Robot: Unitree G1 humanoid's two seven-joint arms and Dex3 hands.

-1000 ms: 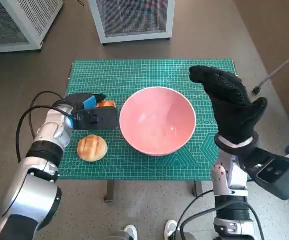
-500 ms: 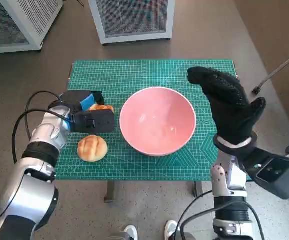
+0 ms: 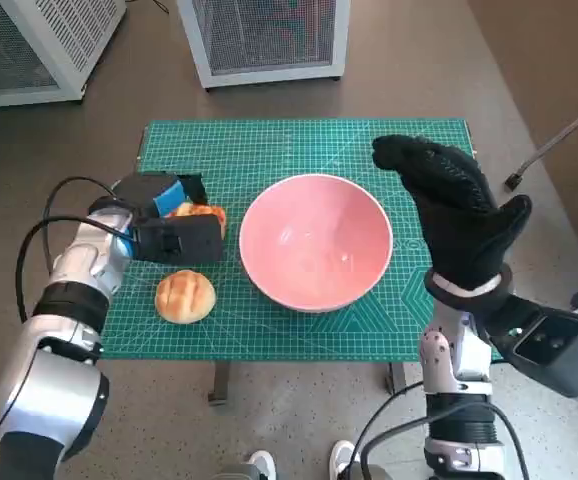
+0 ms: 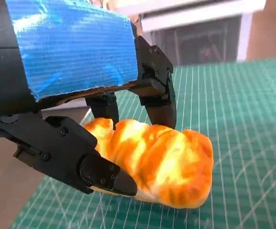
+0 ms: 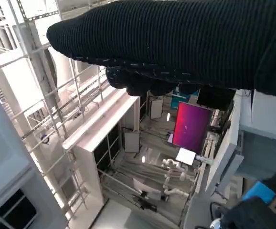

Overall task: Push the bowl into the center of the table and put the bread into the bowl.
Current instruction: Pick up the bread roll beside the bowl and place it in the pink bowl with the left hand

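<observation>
Green mat (image 3: 299, 150): bread (image 4: 162, 164) gripped in left hand (image 3: 174, 228).

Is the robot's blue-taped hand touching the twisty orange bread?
Touching. In the left wrist view the left hand's black fingers close around the twisty bread, pressing on its top and its near side, with no gap.
</observation>
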